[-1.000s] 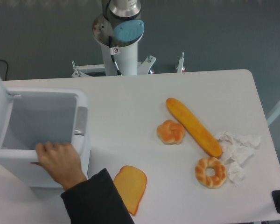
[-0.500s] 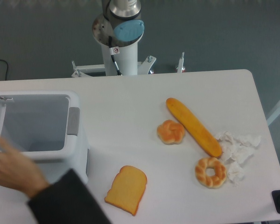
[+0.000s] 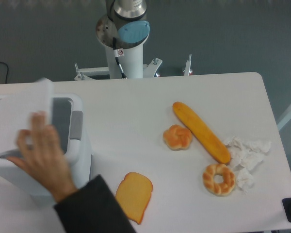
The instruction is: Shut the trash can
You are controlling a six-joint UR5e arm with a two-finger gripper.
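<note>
Toast slice (image 3: 133,195): near desk edge, beside a dark sleeve.
Person's hand (image 3: 42,155): fingers spread flat on the trash can (image 3: 77,131) lid (image 3: 19,119), blurred, partly lowered.
Trash can: white, desk's left side.
Desk (image 3: 136,116): white; ring bread (image 3: 218,178), crumpled tissue (image 3: 245,158), round bun (image 3: 177,137), baguette (image 3: 201,131) on the right.
Robot base (image 3: 125,39): far edge; its hand is out of view.
Room: grey floor.

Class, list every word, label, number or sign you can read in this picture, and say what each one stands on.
No readable words or numbers anywhere.
Small sticker with a red round sign on the robot base: too small to read.
Trash can, bread slice, baguette: no text showing.
</note>
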